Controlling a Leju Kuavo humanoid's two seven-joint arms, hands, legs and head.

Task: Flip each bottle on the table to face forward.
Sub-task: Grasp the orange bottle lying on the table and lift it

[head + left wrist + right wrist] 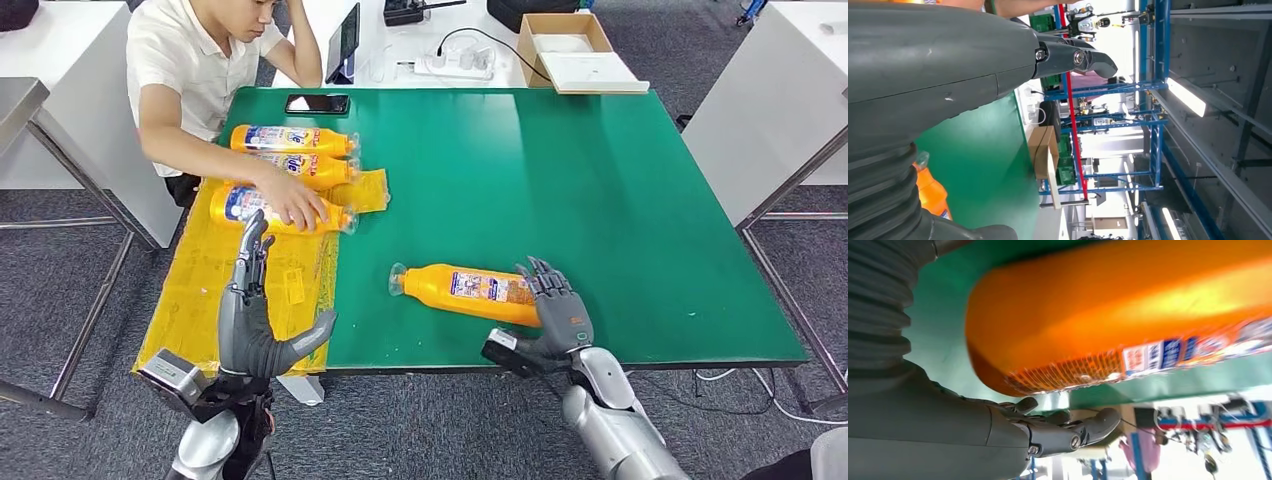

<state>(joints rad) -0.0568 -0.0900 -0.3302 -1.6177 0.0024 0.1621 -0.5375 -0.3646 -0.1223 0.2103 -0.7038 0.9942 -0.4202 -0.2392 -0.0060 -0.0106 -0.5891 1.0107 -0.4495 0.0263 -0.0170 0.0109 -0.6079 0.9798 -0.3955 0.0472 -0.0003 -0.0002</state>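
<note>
Where right hand touches orange bottle, label print unreadable.

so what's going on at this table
A robot is working on orange bottles lying on a green table. Its right hand is at the base of one bottle near the front edge. Its left hand is raised, holding nothing. A seated person's hand rests on one of three bottles at the left side.
</note>
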